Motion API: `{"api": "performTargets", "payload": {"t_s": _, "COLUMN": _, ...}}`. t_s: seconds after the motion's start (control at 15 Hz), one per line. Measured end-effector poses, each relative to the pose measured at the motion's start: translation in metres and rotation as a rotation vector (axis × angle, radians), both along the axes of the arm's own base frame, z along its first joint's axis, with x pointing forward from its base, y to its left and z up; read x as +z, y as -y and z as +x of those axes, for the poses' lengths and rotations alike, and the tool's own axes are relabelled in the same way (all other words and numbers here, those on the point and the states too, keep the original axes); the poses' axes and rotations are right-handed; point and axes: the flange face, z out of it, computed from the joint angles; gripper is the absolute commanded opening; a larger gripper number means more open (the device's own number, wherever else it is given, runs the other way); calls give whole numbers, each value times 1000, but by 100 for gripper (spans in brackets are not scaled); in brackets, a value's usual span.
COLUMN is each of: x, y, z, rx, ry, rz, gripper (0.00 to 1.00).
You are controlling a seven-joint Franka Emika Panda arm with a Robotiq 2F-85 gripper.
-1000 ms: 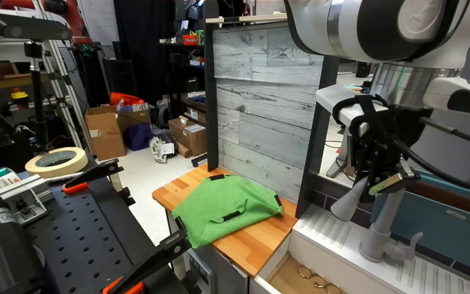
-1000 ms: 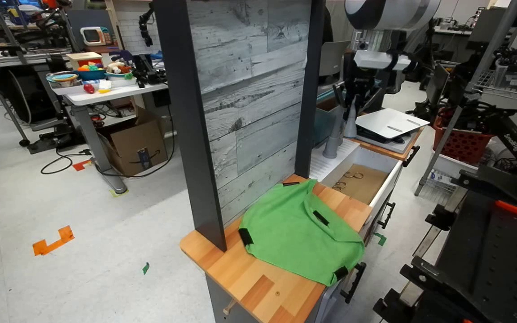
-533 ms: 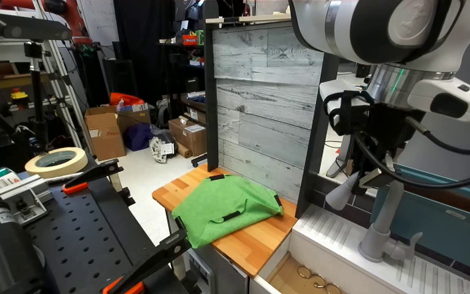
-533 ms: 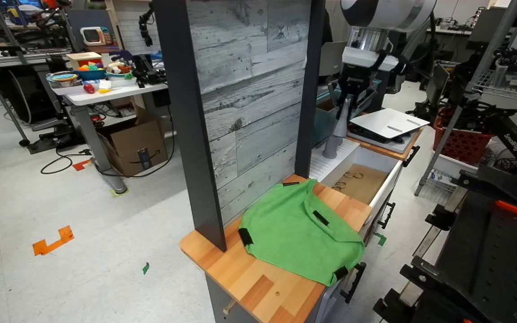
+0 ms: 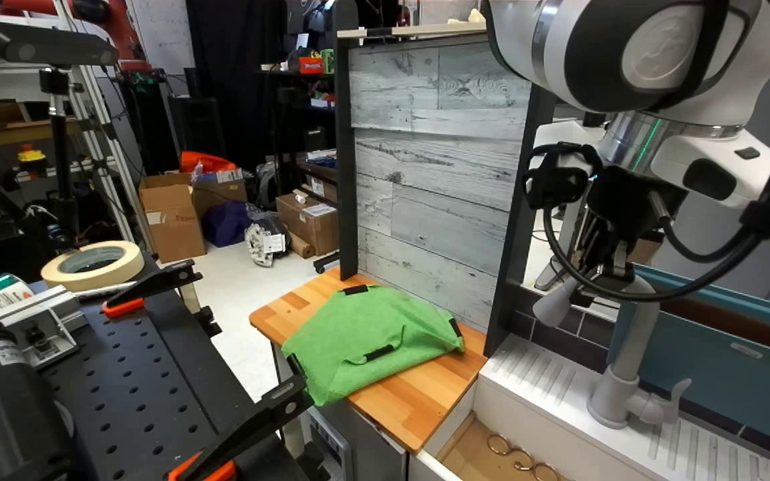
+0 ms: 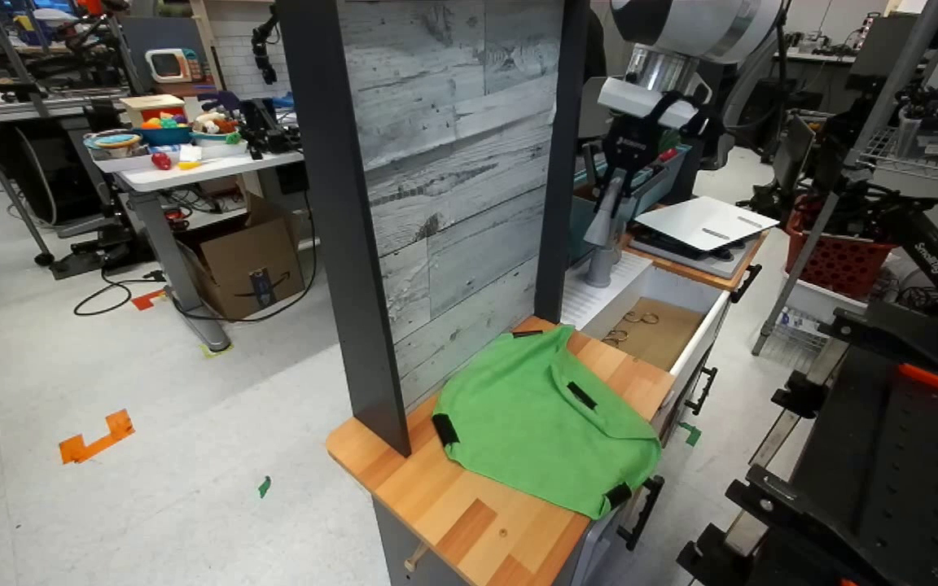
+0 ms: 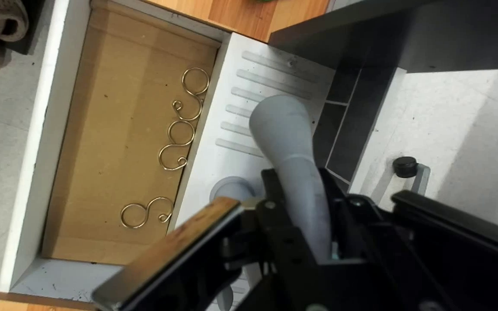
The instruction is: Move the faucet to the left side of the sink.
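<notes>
As the faucet (image 5: pixel 633 337) stands: upright stem, spout (image 7: pixel 290 149) pointing toward the end of the sink (image 7: pixel 110 129) nearest the green cloth (image 5: pixel 385 327); mouth (image 7: pixel 277 114) seen against the grooved white ledge (image 5: pixel 535 371), not the tan basin floor, in the wrist view.
Turn done: most or all of it, by judgement, taking the cloth end as the sink's left.
Turn left: perhaps a small further push; whether the wanted angle is met cannot be told. Letting go and backing clear not yet done.
Base (image 5: pixel 609 404): planted on the ledge, lower right of the frame; the job reads as a swivel of the spout, not a lifting of the whole faucet.
Handle (image 5: pixel 676 401): small lever beside the base, lower right of the frame, well apart from the end effector (image 7: pixel 298 177).
End effector: clamped on the spout neck, one finger to each side, no gap showing in the wrist view.
Spout to end effector: neck between the fingers near the centre of the wrist view; mouth beyond the fingertips, higher in that frame; in both exterior views mouth below and left of the fingers.
Desk (image 5: pixel 418 401): carries the cloth, lower middle of the frame in both exterior views.
</notes>
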Motion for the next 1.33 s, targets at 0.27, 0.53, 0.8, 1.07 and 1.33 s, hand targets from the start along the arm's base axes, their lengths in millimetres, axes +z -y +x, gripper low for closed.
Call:
{"api": "performTargets", "payload": {"t_s": 0.27, "x": -1, "y": 1, "z": 1, "rx": -44, "ry": 33, "rz": 26, "gripper": 55}}
{"api": "performTargets", "payload": {"t_s": 0.53, "x": 3, "y": -16, "z": 13, "rx": 3, "ry": 131, "rz": 39, "gripper": 85}}
{"api": "performTargets", "payload": {"t_s": 0.8, "x": 9, "y": -26, "z": 10, "rx": 108, "ry": 164, "rz": 29, "gripper": 100}}
{"api": "performTargets", "payload": {"t_s": 1.07, "x": 38, "y": -1, "z": -18, "rx": 151, "ry": 179, "rz": 31, "gripper": 100}}
{"api": "performTargets", "payload": {"t_s": 1.33, "x": 77, "y": 36, "z": -79, "rx": 268, "ry": 144, "rz": 90, "gripper": 100}}
